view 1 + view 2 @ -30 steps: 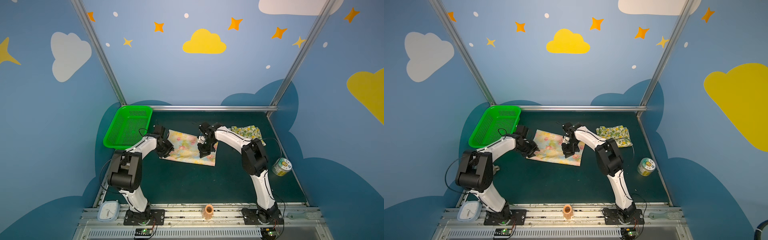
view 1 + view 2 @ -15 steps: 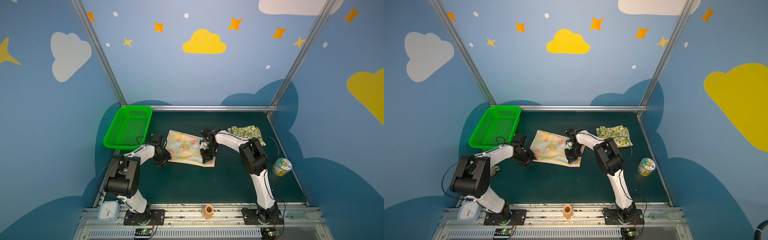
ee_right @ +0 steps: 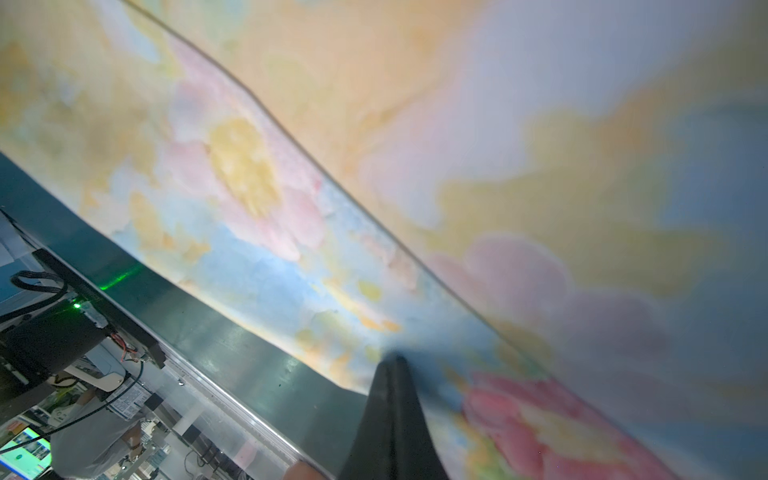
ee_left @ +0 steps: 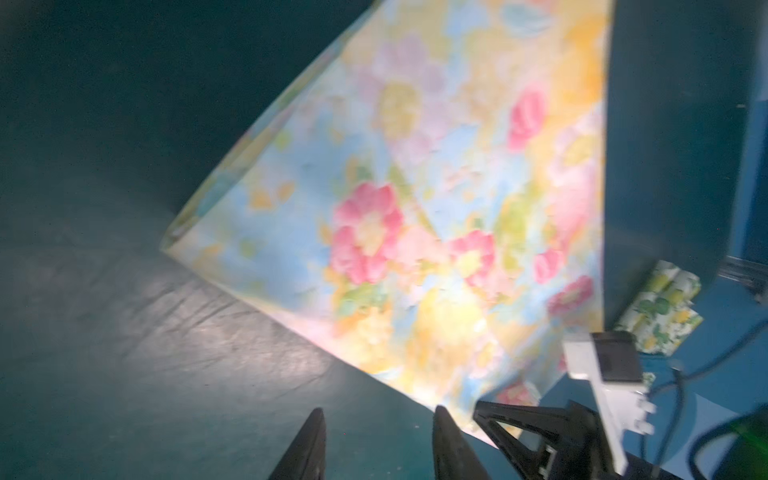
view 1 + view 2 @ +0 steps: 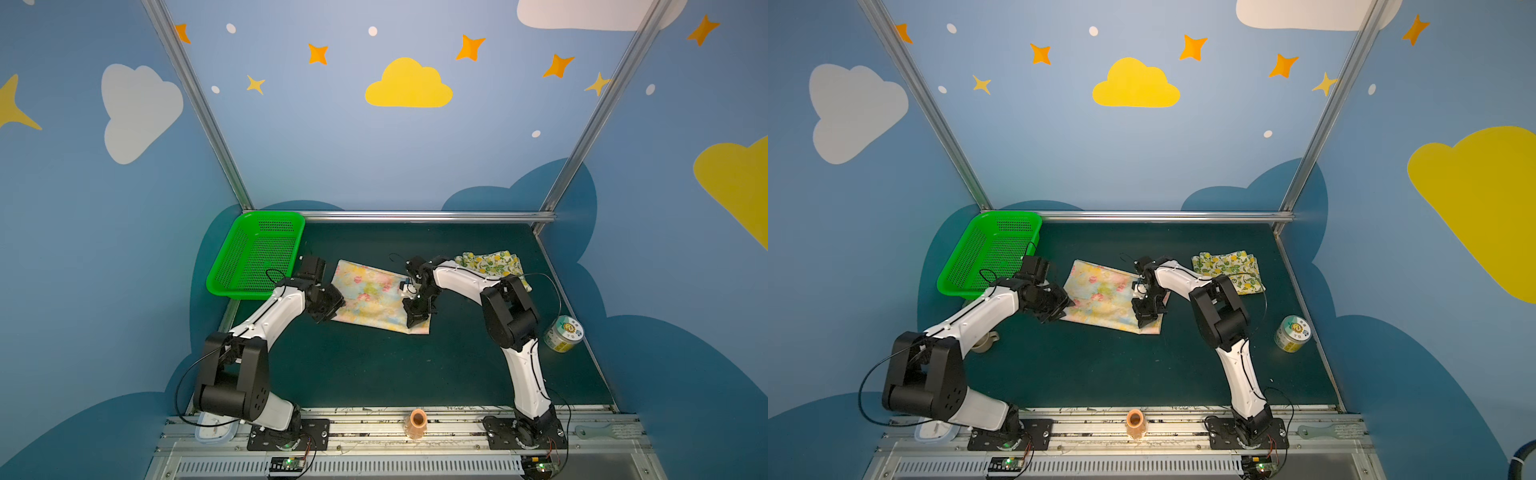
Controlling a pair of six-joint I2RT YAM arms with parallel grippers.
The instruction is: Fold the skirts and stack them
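Pink-flowered yellow skirt (image 5: 370, 297), lemon-printed cream skirt (image 5: 492, 261), green basket (image 5: 232, 257).

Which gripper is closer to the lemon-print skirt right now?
Right. The right gripper is on the floral skirt's near right corner, with the lemon-print skirt behind and to its right. The left gripper is at the floral skirt's opposite, left edge.
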